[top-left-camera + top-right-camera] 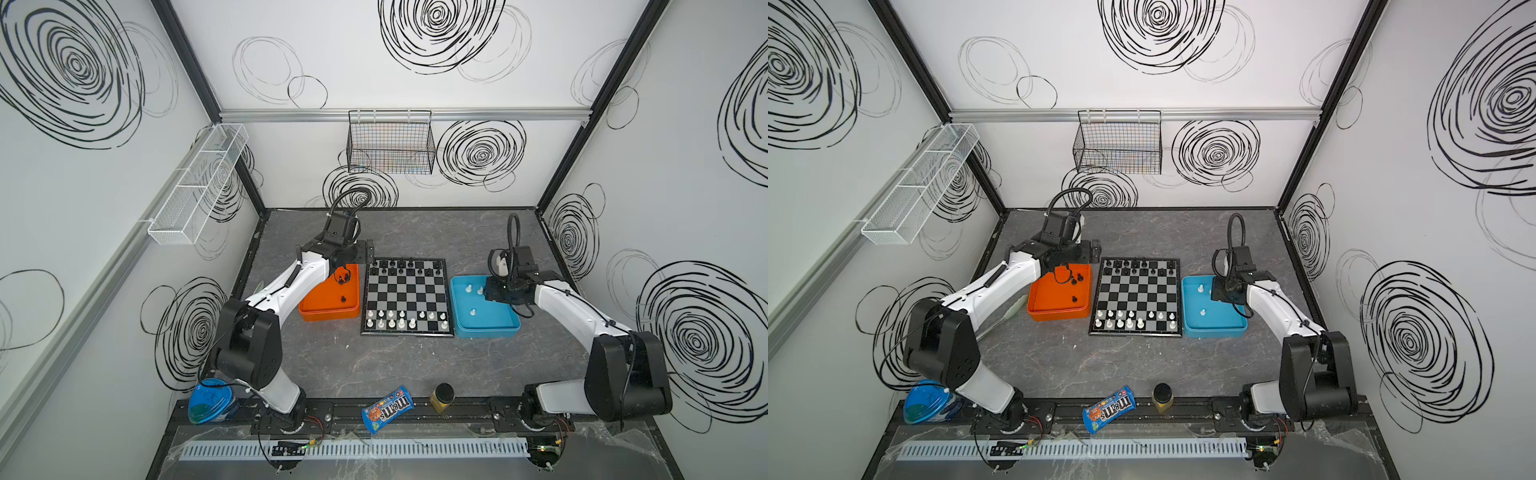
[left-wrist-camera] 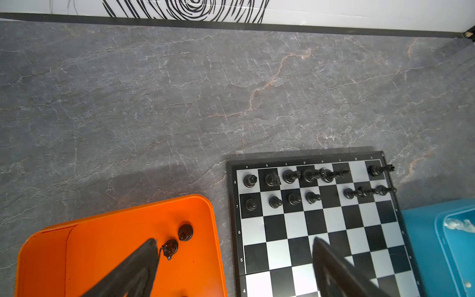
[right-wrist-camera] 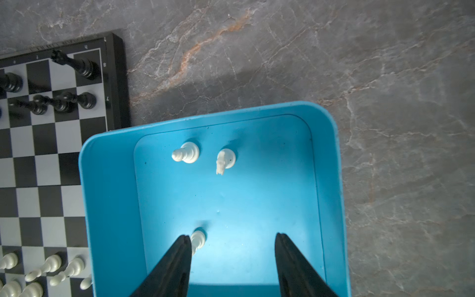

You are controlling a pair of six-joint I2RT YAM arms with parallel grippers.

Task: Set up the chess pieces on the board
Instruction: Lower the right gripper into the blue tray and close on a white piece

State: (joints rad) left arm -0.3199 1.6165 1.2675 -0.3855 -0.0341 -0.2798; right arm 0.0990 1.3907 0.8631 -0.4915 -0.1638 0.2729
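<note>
The board (image 1: pixel 406 297) lies mid-table, with black chess pieces (image 1: pixel 401 266) on its far rows and white ones (image 1: pixel 401 322) on its near rows. My left gripper (image 2: pixel 234 240) hangs open over the gap between the orange tray (image 1: pixel 316 309) and the board. One of its fingertips (image 2: pixel 153 243) is beside a black knight (image 2: pixel 170 248), with another black piece (image 2: pixel 185 232) close by. My right gripper (image 3: pixel 232 236) is open over the blue tray (image 3: pixel 108 205). A white piece (image 3: pixel 198 239) shows against one fingertip (image 3: pixel 185 240). Two more white pieces (image 3: pixel 189 153) stand farther off.
A candy bag (image 1: pixel 387 408), a black-lidded jar (image 1: pixel 442 397) and a blue-lidded tub (image 1: pixel 210 401) sit along the near edge. A wire basket (image 1: pixel 390 143) hangs on the back wall and a white mesh shelf (image 1: pixel 199 183) on the left wall.
</note>
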